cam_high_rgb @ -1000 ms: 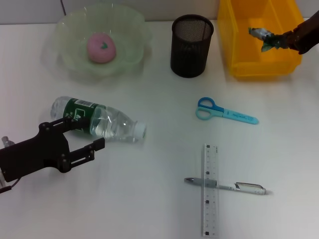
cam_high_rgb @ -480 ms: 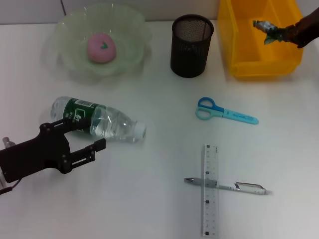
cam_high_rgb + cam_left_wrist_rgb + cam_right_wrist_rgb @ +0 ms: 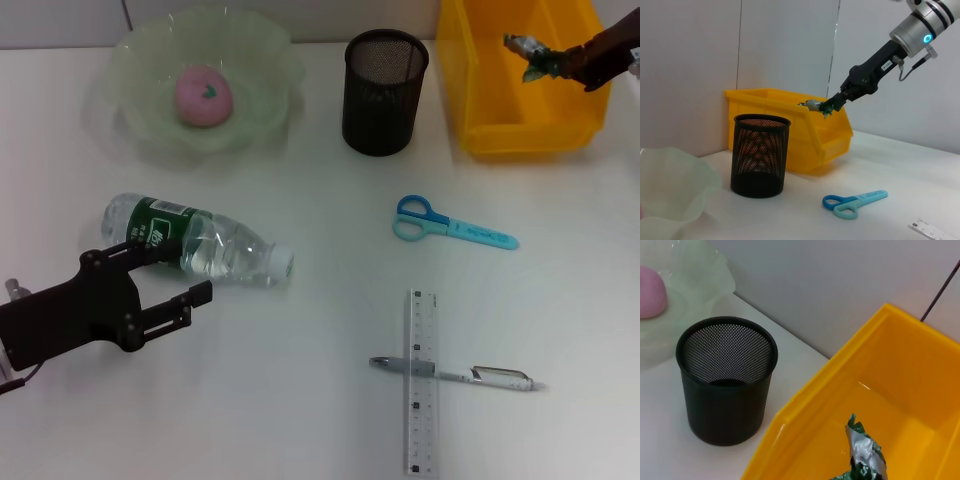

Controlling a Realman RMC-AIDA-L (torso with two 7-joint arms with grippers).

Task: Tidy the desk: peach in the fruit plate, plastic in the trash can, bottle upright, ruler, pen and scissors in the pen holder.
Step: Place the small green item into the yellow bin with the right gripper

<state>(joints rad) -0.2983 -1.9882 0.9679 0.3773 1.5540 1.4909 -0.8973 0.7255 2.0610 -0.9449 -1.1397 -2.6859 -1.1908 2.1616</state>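
My right gripper (image 3: 560, 64), still pinching the plastic wrapper (image 3: 527, 53), has moved slightly sideways above the yellow trash can (image 3: 480, 95), release pending; my left gripper (image 3: 185, 278), fingers spread, stays beside the bottle (image 3: 195, 240).

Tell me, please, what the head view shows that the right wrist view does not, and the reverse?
Only the head view shows the bottle lying on its side, the left pincer beside it, the scissors, ruler, pen and right pincer.

The right wrist view shows more of the wall behind the desk.

Both show the peach in the fruit plate, the pen holder, the yellow trash can and the plastic wrapper above it.
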